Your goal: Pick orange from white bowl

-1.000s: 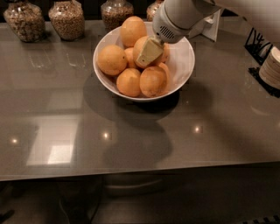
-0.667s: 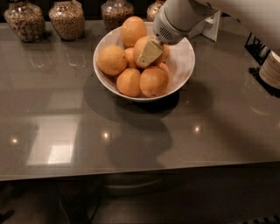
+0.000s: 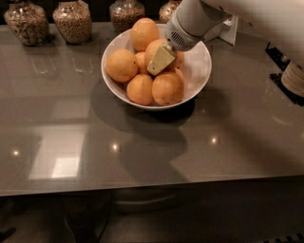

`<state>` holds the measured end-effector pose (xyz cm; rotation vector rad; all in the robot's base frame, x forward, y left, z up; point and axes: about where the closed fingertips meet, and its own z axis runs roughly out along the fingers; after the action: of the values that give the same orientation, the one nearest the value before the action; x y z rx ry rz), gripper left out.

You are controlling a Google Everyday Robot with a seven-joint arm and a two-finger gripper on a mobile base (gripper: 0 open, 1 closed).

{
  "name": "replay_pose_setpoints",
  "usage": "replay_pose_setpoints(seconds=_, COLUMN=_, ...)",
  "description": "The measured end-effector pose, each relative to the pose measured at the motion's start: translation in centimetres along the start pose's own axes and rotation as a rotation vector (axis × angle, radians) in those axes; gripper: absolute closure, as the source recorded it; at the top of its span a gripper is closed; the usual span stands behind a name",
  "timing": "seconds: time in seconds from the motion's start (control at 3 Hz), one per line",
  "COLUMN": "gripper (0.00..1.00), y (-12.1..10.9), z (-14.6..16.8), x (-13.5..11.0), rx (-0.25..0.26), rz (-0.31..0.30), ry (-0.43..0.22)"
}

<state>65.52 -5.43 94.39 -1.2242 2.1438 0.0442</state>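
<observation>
The white bowl (image 3: 202, 71) stands on the grey counter at the back middle and holds several oranges. My gripper (image 3: 161, 59) reaches down from the upper right into the bowl. Its pale tip lies against the middle orange (image 3: 154, 49), just above the front right orange (image 3: 167, 88). Other oranges sit at the left (image 3: 122, 65), the back (image 3: 144, 33) and the front (image 3: 139, 89). The far side of the middle orange is hidden by the arm.
Several glass jars of grains stand along the back edge: (image 3: 23, 21), (image 3: 72, 20), (image 3: 126, 13). A white card stands behind the bowl (image 3: 229, 29). A dark rack and a pale round object (image 3: 293, 78) are at the right edge. The counter's front edge runs near the bottom.
The gripper has stayed in the bowl at the middle orange, shifting only slightly downward. The oranges and the bowl have not moved.
</observation>
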Motion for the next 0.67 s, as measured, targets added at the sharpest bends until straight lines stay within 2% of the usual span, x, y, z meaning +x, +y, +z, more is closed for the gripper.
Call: replay_pose_setpoints(seconds=0.67, gripper=0.74, y=0.24, z=-0.03, x=-0.35, rx=-0.01, rz=0.004, ry=0.003)
